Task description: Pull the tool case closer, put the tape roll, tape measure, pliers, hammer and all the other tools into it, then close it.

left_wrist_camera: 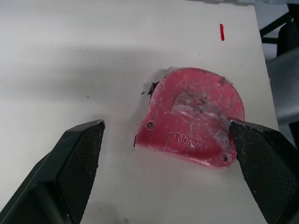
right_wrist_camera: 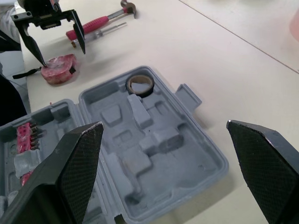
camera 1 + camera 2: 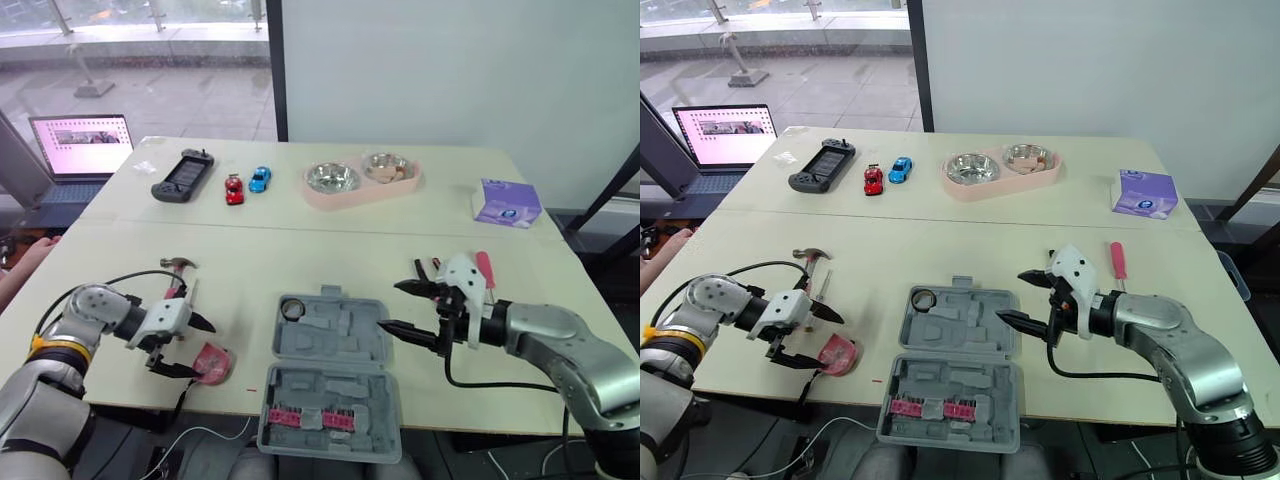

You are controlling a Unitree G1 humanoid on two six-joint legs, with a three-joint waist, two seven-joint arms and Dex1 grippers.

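The grey tool case point(image 3: 345, 338) lies open near the table's front edge, with a black tape roll point(image 3: 292, 309) in its far left corner and pink bits point(image 3: 310, 417) in its near half. My left gripper point(image 3: 200, 349) is open just over the red tape measure point(image 1: 194, 119), which lies between its fingers point(image 1: 77, 158); one finger meets its edge. A pink-handled hammer point(image 3: 178, 268) and a thin screwdriver lie beyond it. My right gripper point(image 3: 390, 306) is open and holds nothing at the case's right side. Pliers point(image 3: 428, 268) and a red screwdriver point(image 3: 485, 268) lie behind that gripper.
At the back stand a pink double pet bowl point(image 3: 360, 180), two toy cars point(image 3: 246, 185), a black game controller point(image 3: 182, 175) and a purple box point(image 3: 508, 203). A laptop point(image 3: 80, 145) sits past the table's left end. A person's hand point(image 3: 25, 255) rests at the left edge.
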